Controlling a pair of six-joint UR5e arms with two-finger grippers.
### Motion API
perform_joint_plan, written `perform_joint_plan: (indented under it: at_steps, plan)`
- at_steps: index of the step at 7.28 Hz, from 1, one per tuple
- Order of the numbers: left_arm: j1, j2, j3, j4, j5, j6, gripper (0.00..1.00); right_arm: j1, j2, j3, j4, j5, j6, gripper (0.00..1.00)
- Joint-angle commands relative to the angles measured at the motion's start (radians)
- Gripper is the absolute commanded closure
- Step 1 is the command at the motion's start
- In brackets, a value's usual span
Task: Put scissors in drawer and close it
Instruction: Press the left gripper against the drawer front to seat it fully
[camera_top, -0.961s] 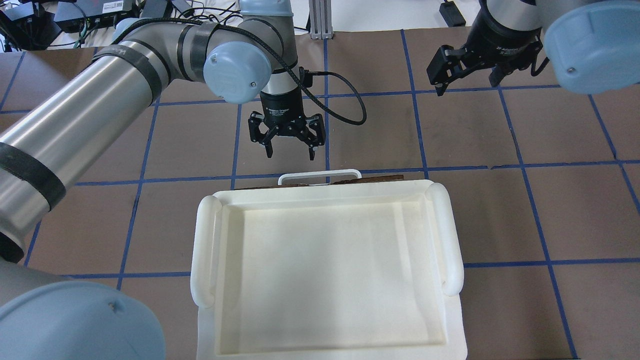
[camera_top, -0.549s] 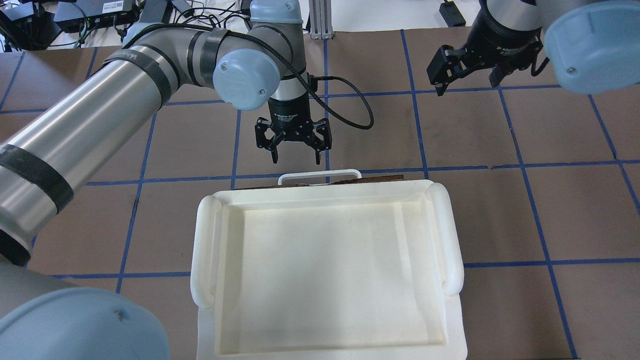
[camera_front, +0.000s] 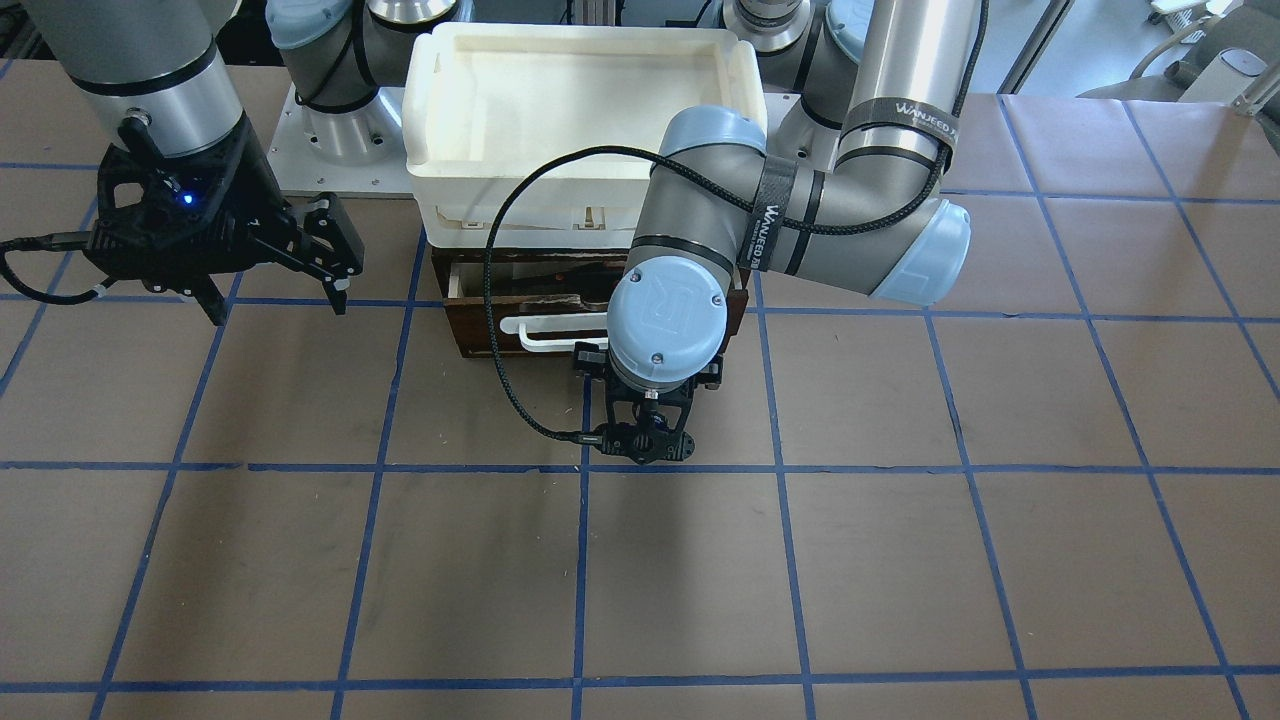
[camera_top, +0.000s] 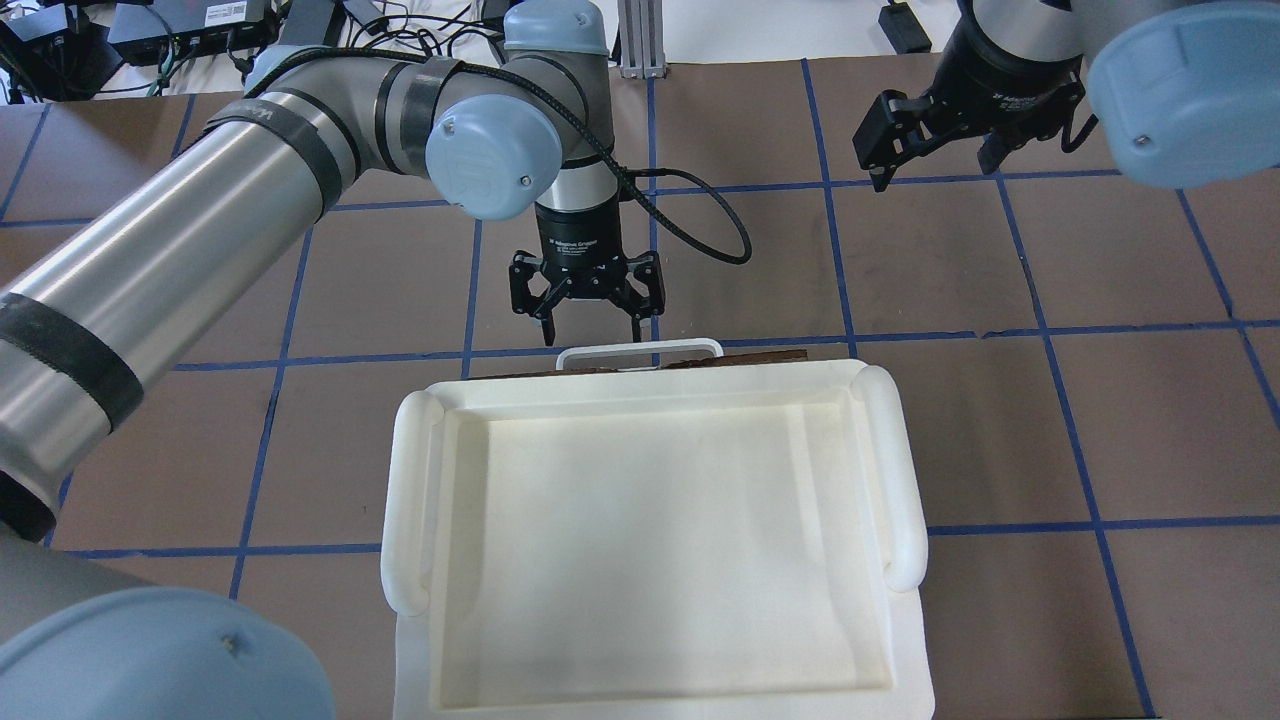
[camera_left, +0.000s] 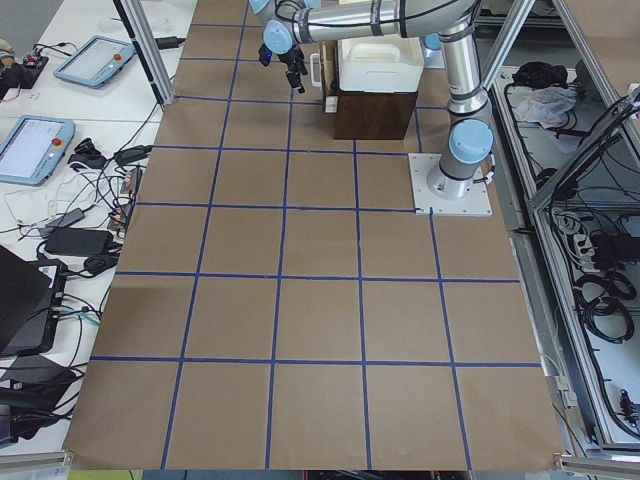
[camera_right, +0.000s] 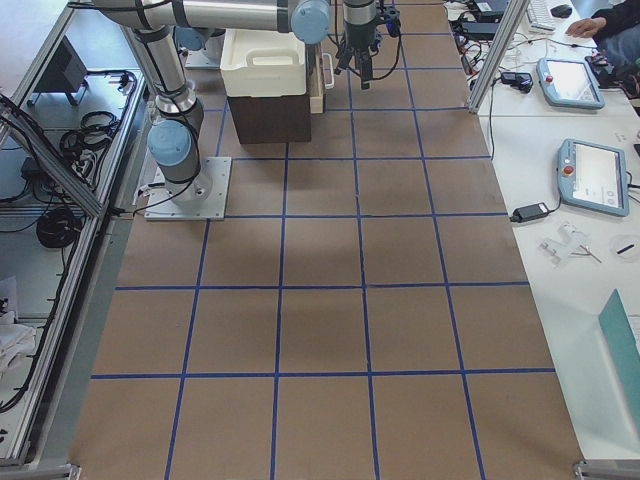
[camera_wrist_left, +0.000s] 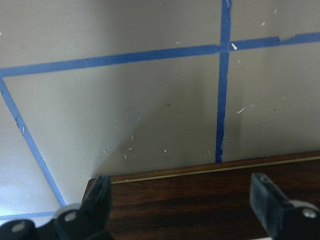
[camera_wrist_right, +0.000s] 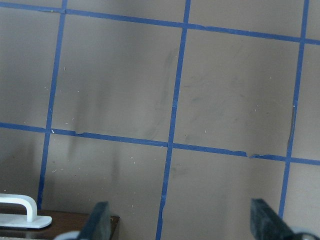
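Note:
The drawer (camera_front: 480, 325) is dark brown wood and sits under a white tray, pulled out a little, with a white bar handle (camera_top: 640, 352) on its front. The scissors are not clearly in view; a dark shape in the drawer's gap is too small to tell. My left gripper (camera_top: 592, 338) points down, open and empty, just outside the drawer front by the handle. In the left wrist view the drawer's dark front edge (camera_wrist_left: 200, 200) lies between its fingers (camera_wrist_left: 100, 200). My right gripper (camera_top: 930, 150) hangs open and empty, off to the right and farther out.
A large white tray (camera_top: 420, 480) rests on top of the drawer's cabinet and hides most of it from above. Brown paper with blue tape lines (camera_top: 830, 260) covers the table. A black cable (camera_top: 715, 215) loops from the left wrist.
My left gripper has moved toward the drawer front, and its fingertips now sit close to the white handle. The right arm has not moved.

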Motion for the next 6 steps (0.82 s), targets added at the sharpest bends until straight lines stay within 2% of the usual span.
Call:
perform_joint_plan:
  at_steps: [1, 6]
  plan:
    - [-0.002, 0.01, -0.017, -0.006, -0.014, -0.001, 0.0, -0.001, 0.0, 0.0, 0.001, 0.0, 0.0, 0.0]
    - [-0.003, 0.038, -0.043, -0.042, -0.016, -0.001, 0.0, 0.0, 0.0, 0.0, 0.001, 0.0, 0.0, 0.0]
